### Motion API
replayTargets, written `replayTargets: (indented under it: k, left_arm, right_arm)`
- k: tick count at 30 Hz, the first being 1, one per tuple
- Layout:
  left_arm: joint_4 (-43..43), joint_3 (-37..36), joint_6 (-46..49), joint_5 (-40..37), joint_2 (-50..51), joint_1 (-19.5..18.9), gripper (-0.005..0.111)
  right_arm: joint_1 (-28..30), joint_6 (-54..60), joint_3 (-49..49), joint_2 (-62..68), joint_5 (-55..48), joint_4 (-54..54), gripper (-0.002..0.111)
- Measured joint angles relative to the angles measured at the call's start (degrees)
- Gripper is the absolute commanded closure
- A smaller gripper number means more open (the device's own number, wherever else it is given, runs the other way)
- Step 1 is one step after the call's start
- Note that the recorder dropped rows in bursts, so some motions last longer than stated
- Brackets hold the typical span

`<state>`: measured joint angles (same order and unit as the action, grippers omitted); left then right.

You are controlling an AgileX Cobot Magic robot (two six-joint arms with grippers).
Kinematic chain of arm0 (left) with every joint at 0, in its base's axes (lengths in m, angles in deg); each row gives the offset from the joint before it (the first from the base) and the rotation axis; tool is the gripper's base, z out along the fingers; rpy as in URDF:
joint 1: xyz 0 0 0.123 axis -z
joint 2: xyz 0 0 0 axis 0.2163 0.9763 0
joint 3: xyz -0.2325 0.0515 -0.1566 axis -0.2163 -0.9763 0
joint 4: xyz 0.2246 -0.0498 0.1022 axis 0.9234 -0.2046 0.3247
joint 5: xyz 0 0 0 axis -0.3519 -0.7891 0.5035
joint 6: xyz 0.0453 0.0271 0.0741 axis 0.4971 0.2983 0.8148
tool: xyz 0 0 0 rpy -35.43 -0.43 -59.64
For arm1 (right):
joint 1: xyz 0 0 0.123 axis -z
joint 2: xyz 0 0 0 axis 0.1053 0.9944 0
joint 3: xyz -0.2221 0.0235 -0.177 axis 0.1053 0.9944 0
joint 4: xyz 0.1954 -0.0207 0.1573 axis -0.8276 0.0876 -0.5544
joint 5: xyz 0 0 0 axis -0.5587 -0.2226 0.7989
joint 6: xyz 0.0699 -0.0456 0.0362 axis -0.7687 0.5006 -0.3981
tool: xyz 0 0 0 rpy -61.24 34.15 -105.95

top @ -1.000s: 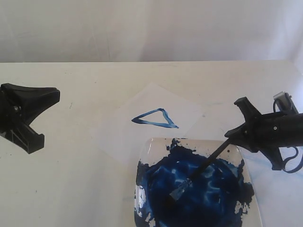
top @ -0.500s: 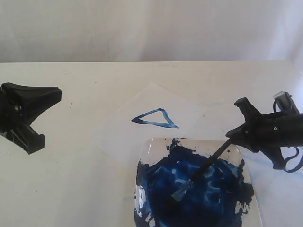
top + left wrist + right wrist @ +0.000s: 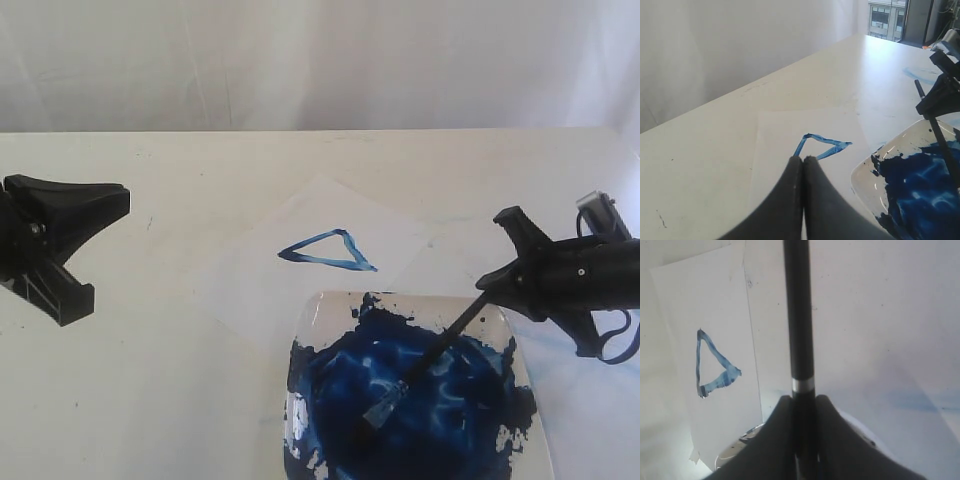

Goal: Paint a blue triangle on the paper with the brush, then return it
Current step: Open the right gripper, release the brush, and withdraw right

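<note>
right fingers (image 3: 500,280) clamp brush (image 3: 425,360) – tip over dish (image 3: 520,400), left fingers (image 3: 803,162) closed

The worktop (image 3: 150,400) is showing cream, the paper (image 3: 250,290) a brighter white. The triangle (image 3: 328,251) is running from dark to light blue. The white dish (image 3: 318,312) is carrying dark blue paint with pale swirls. The brush (image 3: 430,358) is showing black, both claws black too.

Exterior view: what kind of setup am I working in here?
Likely a lab or office test bench, not a studio: a plain cream table against a white backdrop, bare except for the paper and paint dish. The left wrist view shows a city building through a window.
</note>
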<state>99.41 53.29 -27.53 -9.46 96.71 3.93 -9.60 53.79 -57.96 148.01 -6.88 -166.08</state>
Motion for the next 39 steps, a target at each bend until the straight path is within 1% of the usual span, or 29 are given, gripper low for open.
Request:
replayTargets:
  k: [5,8,22,30,32,33,36,39]
  left_arm:
    - [0.0,0.0,0.0,0.1,0.0,0.0,0.107]
    - [0.0,0.0,0.0,0.1,0.0,0.0,0.107]
    - [0.0,0.0,0.0,0.4,0.0,0.0,0.107]
    - [0.0,0.0,0.0,0.4,0.0,0.0,0.107]
    - [0.0,0.0,0.0,0.4,0.0,0.0,0.107]
    - [0.0,0.0,0.0,0.4,0.0,0.0,0.107]
    - [0.0,0.0,0.0,0.4,0.0,0.0,0.107]
    - [0.0,0.0,0.0,0.4,0.0,0.0,0.107]
  right_arm:
    - [0.0,0.0,0.0,0.0,-0.4,0.0,0.093]
    - [0.0,0.0,0.0,0.0,-0.5,0.0,0.089]
    - [0.0,0.0,0.0,0.0,-0.9,-0.1,0.089]
    - [0.0,0.1,0.0,-0.1,-3.0,0.0,0.089]
    - [0.1,1.2,0.0,-0.9,-3.0,0.2,0.091]
    - [0.5,2.1,0.0,-1.5,-3.1,0.3,0.094]
    - [1.8,4.6,0.0,-3.9,-3.5,1.5,0.108]
    - [2.8,8.3,0.0,-7.3,-3.6,3.7,0.108]
